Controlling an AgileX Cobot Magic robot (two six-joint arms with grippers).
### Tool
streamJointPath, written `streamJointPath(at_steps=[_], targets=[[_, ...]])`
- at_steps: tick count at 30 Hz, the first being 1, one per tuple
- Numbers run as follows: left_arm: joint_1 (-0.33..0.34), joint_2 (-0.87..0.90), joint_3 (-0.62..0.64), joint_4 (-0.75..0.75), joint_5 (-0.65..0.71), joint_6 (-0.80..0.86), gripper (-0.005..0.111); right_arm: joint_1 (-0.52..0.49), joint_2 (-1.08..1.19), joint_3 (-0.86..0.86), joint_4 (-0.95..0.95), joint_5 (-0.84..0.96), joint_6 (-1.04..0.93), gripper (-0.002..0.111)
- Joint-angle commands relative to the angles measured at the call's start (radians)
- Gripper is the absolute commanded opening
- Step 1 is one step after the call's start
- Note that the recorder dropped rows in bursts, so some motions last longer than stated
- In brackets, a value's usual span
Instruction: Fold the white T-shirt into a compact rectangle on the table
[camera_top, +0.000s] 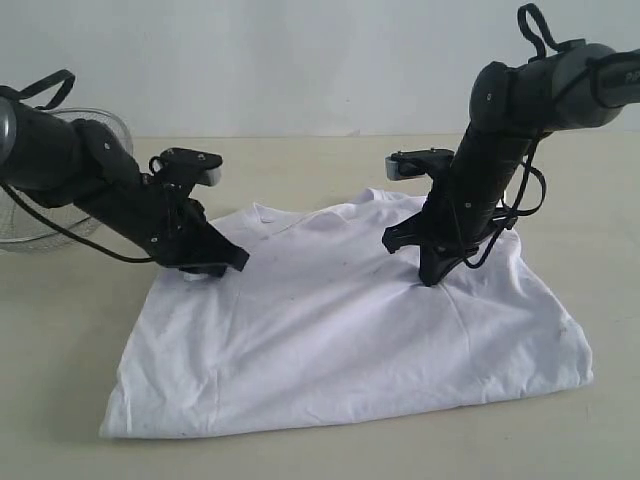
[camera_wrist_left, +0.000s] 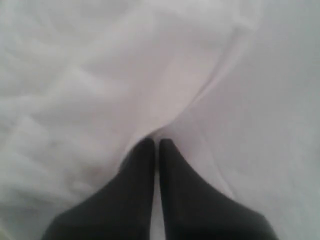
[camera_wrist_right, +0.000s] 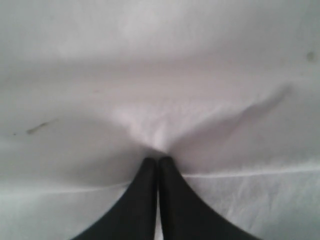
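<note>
White cotton lies spread across the middle of the table: the white T-shirt, plain side up, collar toward the far edge, its outline broad and roughly rectangular. The 2 arms are down on its far half, the left gripper near one shoulder and the right gripper further across. Each pair of jaws is closed and the cloth puckers up to the tips, but probably only the right pinches a layer, though the blurred wrist views leave that unsure. This looks like the grasp for a fold. Next, the right gripper should stay put while the left shifts to another spot on the shirt. The fabric is soft, matte and faintly smudged, and will likely sag when lifted.
</note>
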Motion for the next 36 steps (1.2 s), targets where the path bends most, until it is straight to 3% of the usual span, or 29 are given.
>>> streamJointPath(at_steps=[1,8,10,17,22,36], targets=[[0.012,0.005,-0.057,0.045,-0.056,0.005,0.005,0.000,-0.005,0.006,-0.007,-0.016,-0.007,0.000],[0.060,0.013,-0.130,0.111,-0.212,0.003,0.005,0.000,-0.005,0.006,-0.007,-0.012,-0.007,0.000],[0.083,0.014,-0.156,0.113,-0.200,0.003,0.005,0.000,-0.005,0.006,-0.007,-0.004,-0.007,0.000],[0.090,-0.088,-0.212,0.113,0.175,0.016,0.005,0.000,-0.005,0.006,-0.007,-0.018,-0.009,0.000],[0.084,-0.066,-0.212,0.098,0.491,0.030,0.005,0.000,-0.005,0.006,-0.007,-0.025,-0.009,0.000],[0.031,0.094,-0.212,0.061,0.616,0.038,0.005,0.000,-0.005,0.006,-0.007,-0.038,-0.009,0.000]])
